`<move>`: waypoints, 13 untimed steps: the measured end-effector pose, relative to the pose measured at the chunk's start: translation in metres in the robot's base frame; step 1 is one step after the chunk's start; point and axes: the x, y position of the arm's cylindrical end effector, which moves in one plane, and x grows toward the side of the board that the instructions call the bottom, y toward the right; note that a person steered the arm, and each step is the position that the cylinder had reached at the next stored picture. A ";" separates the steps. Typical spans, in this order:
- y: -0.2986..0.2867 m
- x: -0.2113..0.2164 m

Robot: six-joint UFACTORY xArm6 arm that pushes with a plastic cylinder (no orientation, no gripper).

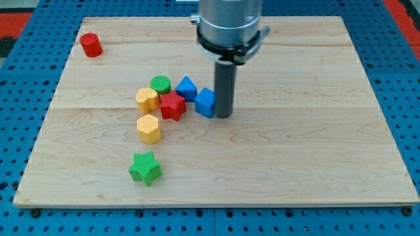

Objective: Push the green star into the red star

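The green star [145, 168] lies near the view's bottom left, alone. The red star [172, 105] sits higher up in a cluster of blocks, well above and right of the green star. My tip [224, 116] stands on the board right of the cluster, touching or almost touching the right side of a blue cube [205, 102]. It is far from the green star, up and to the right of it.
Around the red star are a green cylinder [160, 84], a yellow block [147, 99], a blue block [186, 88] and the blue cube. Another yellow hexagonal block [149, 128] lies between the cluster and the green star. A red cylinder [91, 45] stands at the top left.
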 end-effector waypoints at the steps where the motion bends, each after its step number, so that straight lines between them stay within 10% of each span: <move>1: -0.005 0.024; 4: -0.032 0.160; 7: -0.174 0.104; 13: -0.148 0.044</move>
